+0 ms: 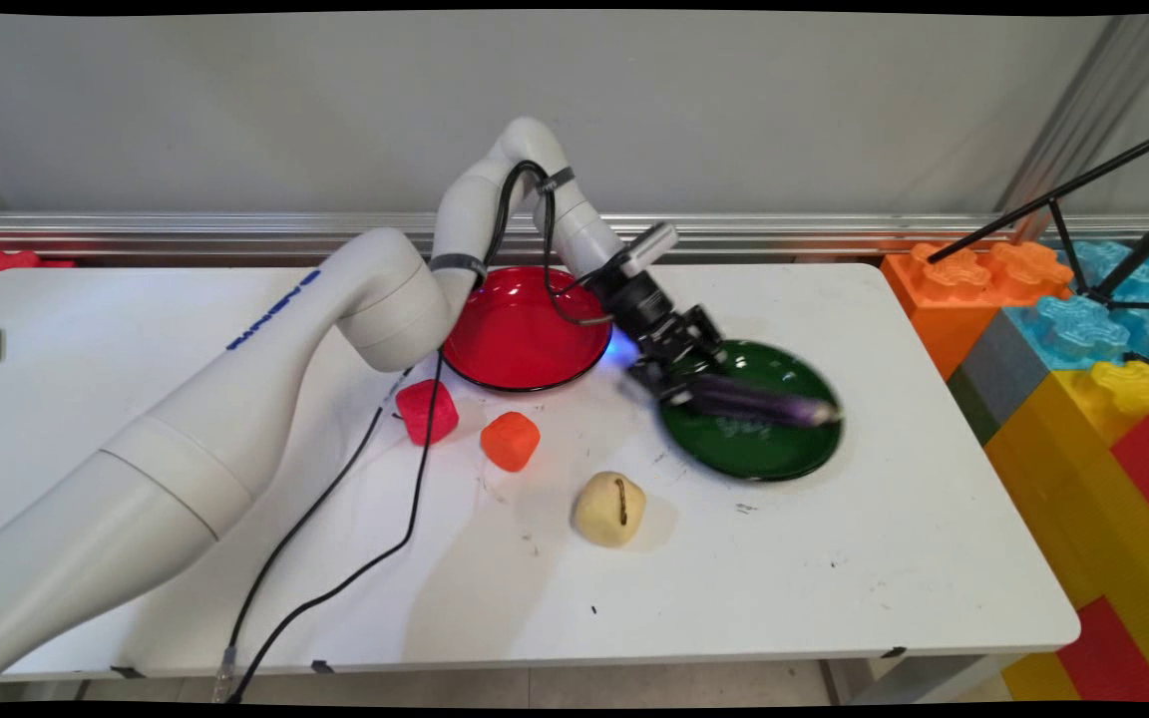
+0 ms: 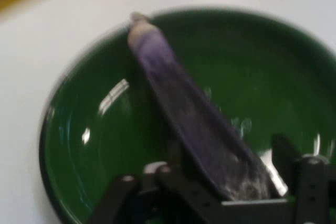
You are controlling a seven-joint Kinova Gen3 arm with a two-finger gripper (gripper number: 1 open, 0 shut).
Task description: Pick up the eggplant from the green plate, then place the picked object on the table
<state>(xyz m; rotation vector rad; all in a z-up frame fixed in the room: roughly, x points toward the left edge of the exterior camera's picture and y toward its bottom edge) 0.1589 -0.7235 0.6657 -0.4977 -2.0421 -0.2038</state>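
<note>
I am holding the tool (image 1: 676,384) clamped on one end of the eggplant (image 1: 759,402) | eggplant's long axis is running away from the tool, rightward over the green plate (image 1: 734,459) | red plate (image 1: 520,339) is sitting just behind-left on the surface (image 1: 834,558)

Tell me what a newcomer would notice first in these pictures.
The eye goes first to the black claw over the green plate at the table's right middle, shut on a long purple eggplant that points right. Next come the red plate behind it, and the red block, orange block and beige block in front.
</note>
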